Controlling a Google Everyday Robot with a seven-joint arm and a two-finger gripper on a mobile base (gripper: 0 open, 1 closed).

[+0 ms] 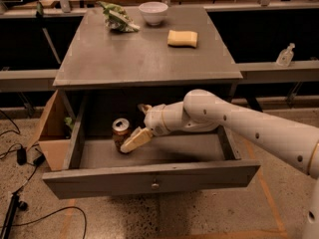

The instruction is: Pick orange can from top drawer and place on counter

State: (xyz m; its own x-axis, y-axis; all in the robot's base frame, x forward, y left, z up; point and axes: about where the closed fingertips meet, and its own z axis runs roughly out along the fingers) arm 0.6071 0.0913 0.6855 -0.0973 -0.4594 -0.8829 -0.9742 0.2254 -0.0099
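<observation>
Inside pulled-out top drawer (99, 180): gripper (133, 127), fingers spread apart, at three o'clock of upright orange can (119, 132), lower finger (135, 139) by its base; label unreadable.

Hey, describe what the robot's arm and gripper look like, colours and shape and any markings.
The arm is smooth, rounded white casing, thick and tube-like, with small dark dots along it and a bulbous joint. No loose cables show. The gripper, down in the top drawer beside the orange can, has a white wrist and two flat cream-tan fingers.
</observation>
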